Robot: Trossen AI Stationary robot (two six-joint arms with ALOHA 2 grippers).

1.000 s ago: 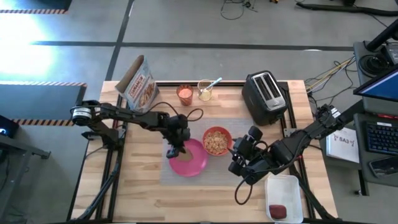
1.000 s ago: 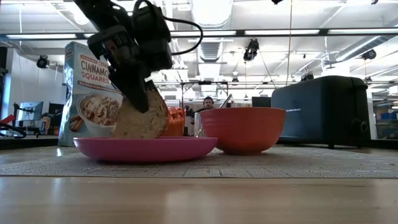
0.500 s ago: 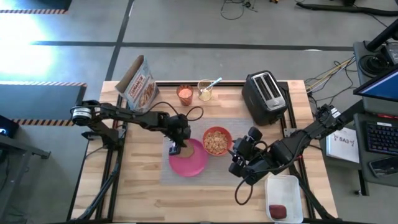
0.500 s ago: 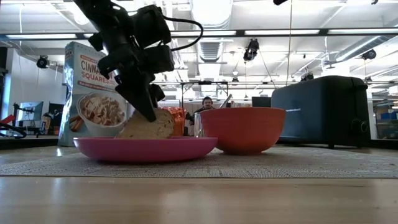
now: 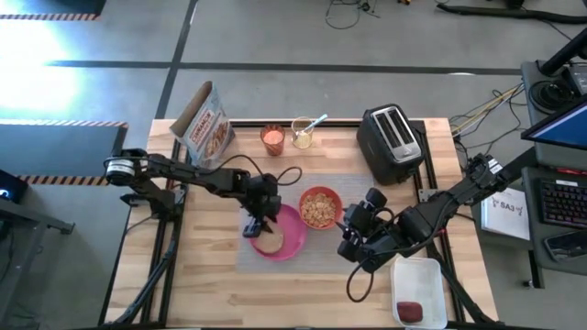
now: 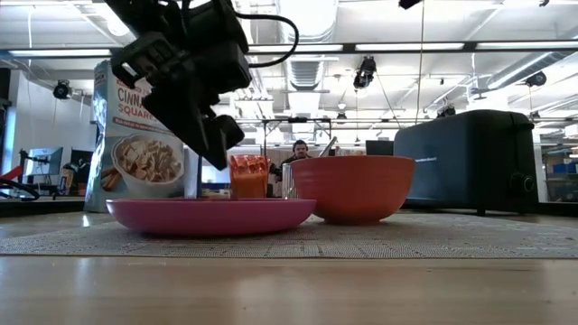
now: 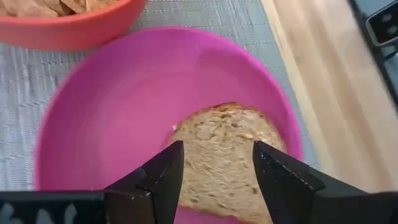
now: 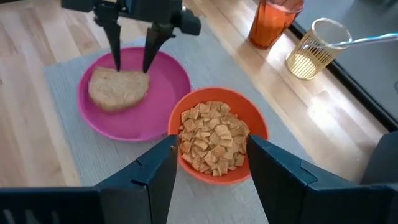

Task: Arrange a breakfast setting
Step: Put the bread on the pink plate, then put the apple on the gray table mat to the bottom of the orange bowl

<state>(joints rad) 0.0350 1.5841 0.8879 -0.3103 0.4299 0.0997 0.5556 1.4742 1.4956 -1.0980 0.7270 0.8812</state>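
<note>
A toast slice (image 7: 224,155) lies flat on the round pink plate (image 5: 292,240), which sits on the grey mat (image 5: 303,258). My left gripper (image 7: 214,168) hangs open just above the toast, one finger over each side of it, touching nothing; in the low view the left gripper (image 6: 215,135) stands clear above the plate's rim (image 6: 209,215). The orange-red bowl (image 8: 214,143) of cereal squares sits on the mat beside the plate. My right gripper (image 8: 211,158) is raised and open just off the bowl's right side, holding nothing.
At the table's far edge stand a cereal bag (image 5: 206,124), a small orange cup (image 5: 272,138), a glass with a metal spoon (image 5: 304,133) and a black toaster (image 5: 393,142). A white tray (image 5: 420,280) at the near right holds a dark red apple (image 5: 410,312).
My left gripper has opened and let go of the toast, rolling a little at the wrist. The toast, which stood leaning on its edge on the plate, has tipped over and now lies flat on it.
</note>
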